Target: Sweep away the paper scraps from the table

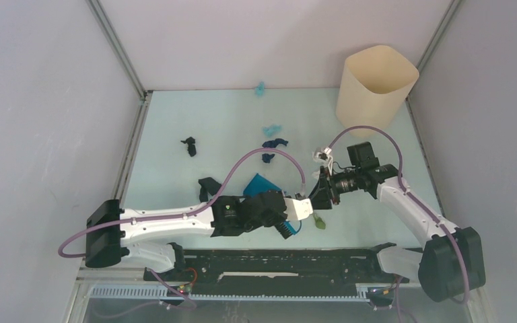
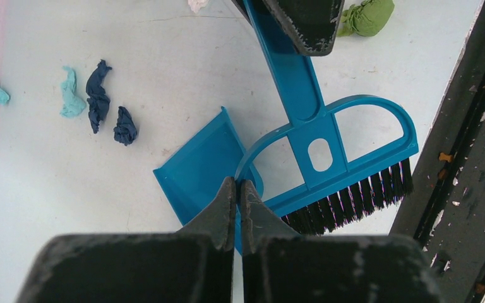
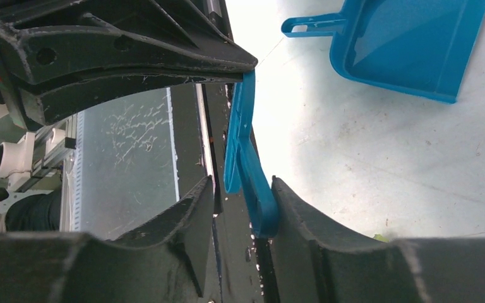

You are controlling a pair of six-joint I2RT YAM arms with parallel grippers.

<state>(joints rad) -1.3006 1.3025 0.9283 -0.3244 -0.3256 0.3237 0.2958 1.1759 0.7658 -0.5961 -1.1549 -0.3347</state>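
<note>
Blue hand brush is pinched by its arched frame in the fully closed left tool, with the right tool half open astride its handle. Paper scraps lie scattered on the table beyond the dustpan, a green scrap near the handle.

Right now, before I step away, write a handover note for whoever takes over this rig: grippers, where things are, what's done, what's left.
Left gripper: shut, pinching the brush near its head.
Right gripper: open, jaws around the brush's handle, one finger touching it, not yet clamped.
Dustpan: flat on the table, unheld and with nothing in it.
Paper scraps: scattered on the table, dark and light blue ones beyond the dustpan, a green scrap near the brush handle.
Done: brush in hand.
Left: finish the handover, then sweep up every scrap.
</note>
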